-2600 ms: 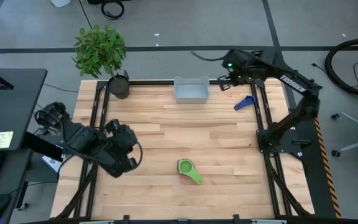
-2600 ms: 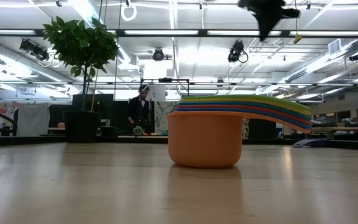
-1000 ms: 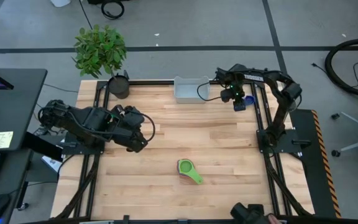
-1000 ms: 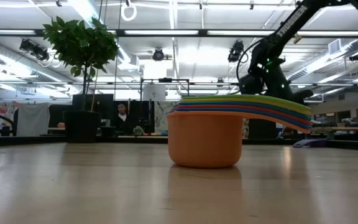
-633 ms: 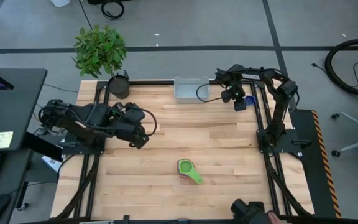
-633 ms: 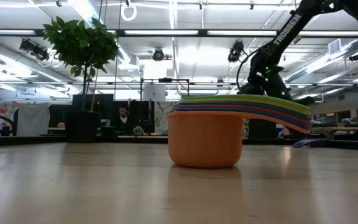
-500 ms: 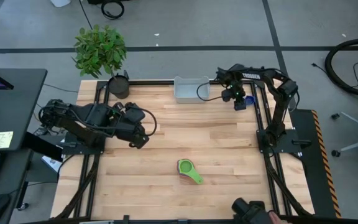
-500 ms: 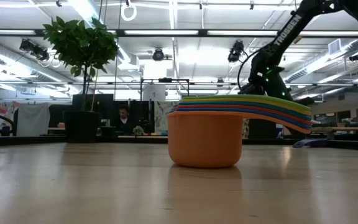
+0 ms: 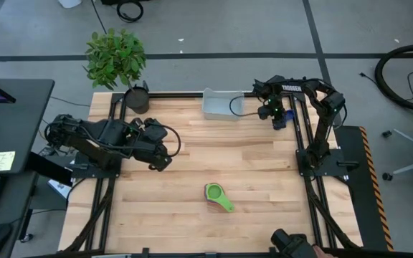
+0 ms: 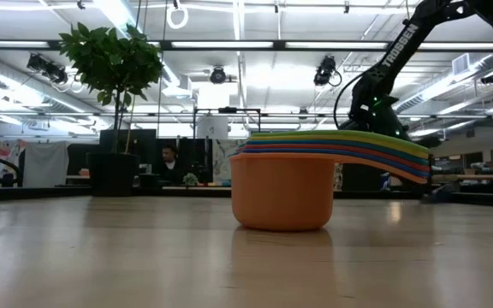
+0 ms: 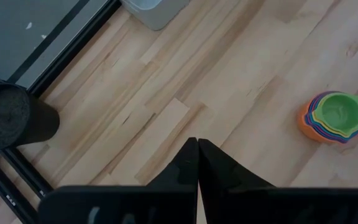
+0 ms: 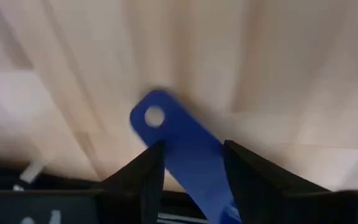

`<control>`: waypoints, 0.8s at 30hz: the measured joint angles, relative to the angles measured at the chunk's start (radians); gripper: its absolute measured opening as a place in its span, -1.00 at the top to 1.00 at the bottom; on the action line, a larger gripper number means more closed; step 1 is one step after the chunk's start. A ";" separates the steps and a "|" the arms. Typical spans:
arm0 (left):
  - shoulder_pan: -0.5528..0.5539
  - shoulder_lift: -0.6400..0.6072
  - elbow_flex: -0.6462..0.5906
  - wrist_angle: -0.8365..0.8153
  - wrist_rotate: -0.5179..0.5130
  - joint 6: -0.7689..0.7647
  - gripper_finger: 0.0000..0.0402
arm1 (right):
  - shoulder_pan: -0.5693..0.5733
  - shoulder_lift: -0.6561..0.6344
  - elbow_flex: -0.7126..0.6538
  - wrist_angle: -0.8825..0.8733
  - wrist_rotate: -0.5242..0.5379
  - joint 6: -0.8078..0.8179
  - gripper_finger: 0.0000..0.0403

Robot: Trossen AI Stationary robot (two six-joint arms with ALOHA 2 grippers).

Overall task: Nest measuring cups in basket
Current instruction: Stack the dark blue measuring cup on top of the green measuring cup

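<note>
Your right gripper [image 12: 188, 165], at two o'clock, stands apart astride the blue cup's handle [image 12: 179, 140], ready to grasp; left gripper [image 11: 197, 155] waits together.

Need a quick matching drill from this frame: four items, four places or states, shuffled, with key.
Items:
1. left claw
2. right claw
3. cup stack
4. basket

States:
A. at the table's far edge
B. shut, holding nothing
C. open around the blue cup's handle
D. near the table's front, green cup on top

Pairs: 1-B, 2-C, 3-D, 4-A
</note>
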 joint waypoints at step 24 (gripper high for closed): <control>0.026 0.000 0.000 0.001 0.010 0.024 0.98 | 0.034 -0.003 0.092 0.060 0.158 0.198 0.20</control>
